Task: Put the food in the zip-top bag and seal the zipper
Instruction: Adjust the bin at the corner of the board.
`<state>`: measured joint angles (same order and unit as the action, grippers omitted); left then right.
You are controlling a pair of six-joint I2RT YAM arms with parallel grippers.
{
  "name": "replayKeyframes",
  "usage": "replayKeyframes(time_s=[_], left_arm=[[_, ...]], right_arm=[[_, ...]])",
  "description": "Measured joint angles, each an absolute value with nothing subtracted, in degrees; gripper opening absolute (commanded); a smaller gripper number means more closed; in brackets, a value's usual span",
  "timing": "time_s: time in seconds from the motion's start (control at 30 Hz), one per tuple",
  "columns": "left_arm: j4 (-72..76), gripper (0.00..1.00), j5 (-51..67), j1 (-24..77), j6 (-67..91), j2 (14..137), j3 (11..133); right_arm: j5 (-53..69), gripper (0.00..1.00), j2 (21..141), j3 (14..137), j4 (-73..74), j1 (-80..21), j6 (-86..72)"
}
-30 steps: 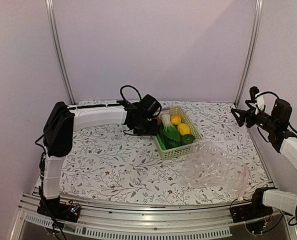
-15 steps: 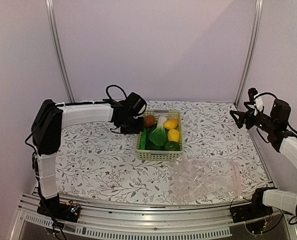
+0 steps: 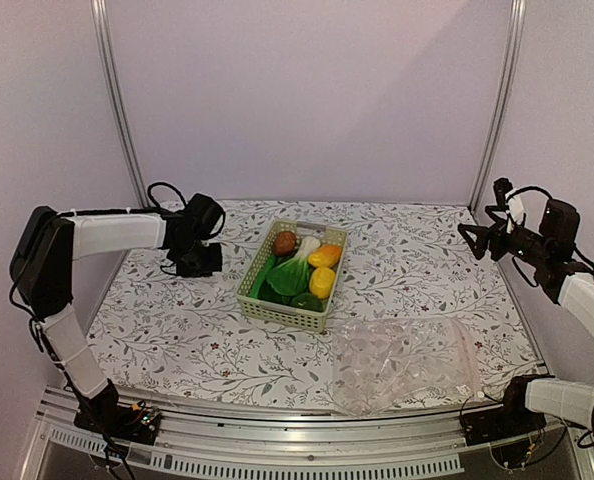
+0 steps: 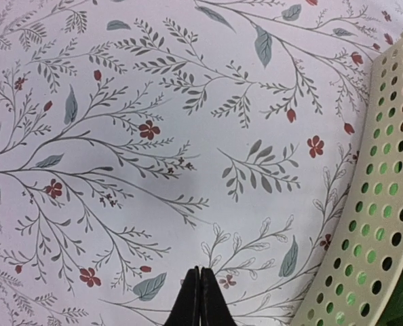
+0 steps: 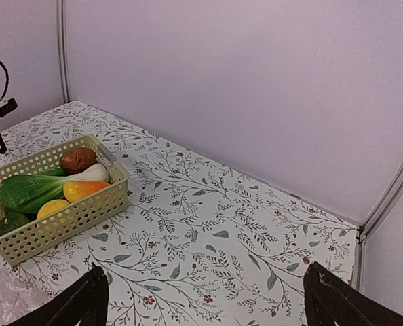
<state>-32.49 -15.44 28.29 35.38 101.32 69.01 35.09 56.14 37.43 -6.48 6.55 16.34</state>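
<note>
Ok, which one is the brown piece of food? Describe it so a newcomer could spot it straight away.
On the floral table, find the pale green lattice basket near the middle. The brown piece sits in its far corner, beside the white stem of the bok choy. It is the only brown item; the rest are green, yellow or orange.

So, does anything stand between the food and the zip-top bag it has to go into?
The food sits inside the basket, so the basket's near wall is in the way. Nothing else visible lies between it and the zip-top bag.
</note>
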Motion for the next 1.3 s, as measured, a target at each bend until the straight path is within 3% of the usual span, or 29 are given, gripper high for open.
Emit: replayKeyframes(time_s=[0.1,0.17,0.27,0.43,0.83,1.3], left_arm=[[-31.99,0.41,-14.22,28.6,34.65,100.44,68.62],[-31.44,0.53,-13.67,28.95,34.0,99.44,68.77],[-30.72,0.59,-13.41,30.13,31.68,97.65,70.17],[-28.36,0.6,-11.55,31.7,27.4,96.95,74.5],[-29.28,0.52,-4.62,31.75,20.47,111.94,87.74],[-32.67,0.09,-5.48,31.44,20.91,118.06,90.98]], right_arm=[[35.18,0.99,56.62,37.54,-5.74,6.55,17.17],[35.24,0.99,57.01,38.02,-4.25,6.61,17.67],[35.22,0.99,57.84,41.06,0.64,6.85,18.79],[33.65,0.99,57.39,48.69,11.33,6.94,22.44],[22.26,0.96,50.02,49.63,37.91,6.94,40.42],[13.74,0.75,49.54,48.21,51.64,6.94,45.67]])
